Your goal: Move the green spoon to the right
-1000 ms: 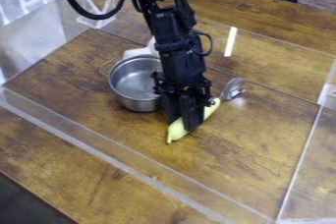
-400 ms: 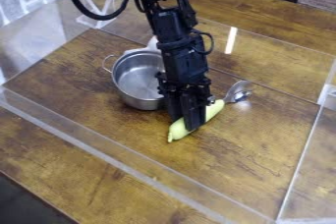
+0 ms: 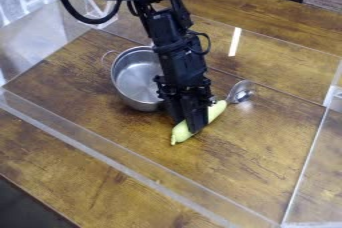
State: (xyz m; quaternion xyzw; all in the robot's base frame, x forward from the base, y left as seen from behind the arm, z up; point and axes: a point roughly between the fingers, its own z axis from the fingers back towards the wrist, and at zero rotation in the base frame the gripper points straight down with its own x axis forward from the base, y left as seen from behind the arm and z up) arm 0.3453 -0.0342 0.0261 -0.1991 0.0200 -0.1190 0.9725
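- One black robot arm reaches down over the brown wooden table [image 3: 80, 162], its gripper [image 3: 191, 115] pointing steeply downward.
- Its jaws are clenched on the thick yellow-green handle of the green spoon [image 3: 198, 122].
- That spoon lies just right of the round steel pot [image 3: 134, 81] with two handles, close beside it.
- Its small shiny metal bowl points away from the pot; the handle's tip lies in front.

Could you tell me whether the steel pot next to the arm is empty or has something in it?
Empty as far as visible: the pot shows only bare shiny metal inside, though the arm hides its right edge.
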